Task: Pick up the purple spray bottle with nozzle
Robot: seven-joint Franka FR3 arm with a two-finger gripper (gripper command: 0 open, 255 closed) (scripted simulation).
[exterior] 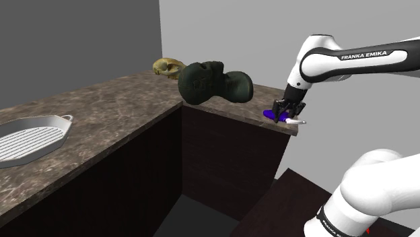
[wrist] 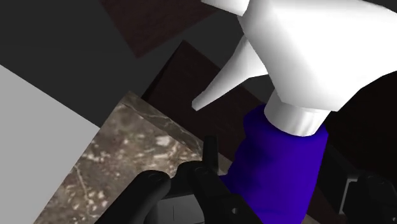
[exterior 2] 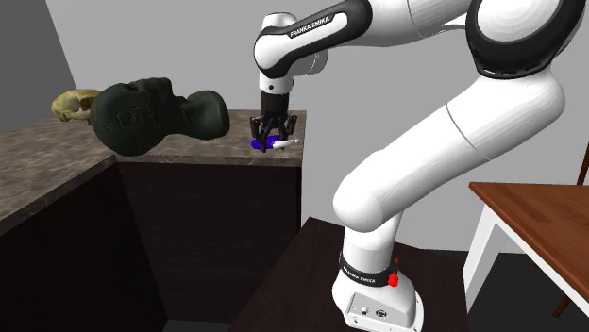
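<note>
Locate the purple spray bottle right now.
In the shoulder view, the spray bottle is at the right-hand end corner of the counter, directly under the claw, to the right of the dark green head figure.

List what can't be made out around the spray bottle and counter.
- Spray bottle: wrist view; the bottom edge cuts off its base, the top edge its white nozzle head.
- Bottle's purple body: shoulder view; mostly covered by the gripper.
- Yellowish skull: second exterior view; the dark head overlaps part of it.
- Grill pan: shoulder view; cut off by the left edge.
</note>
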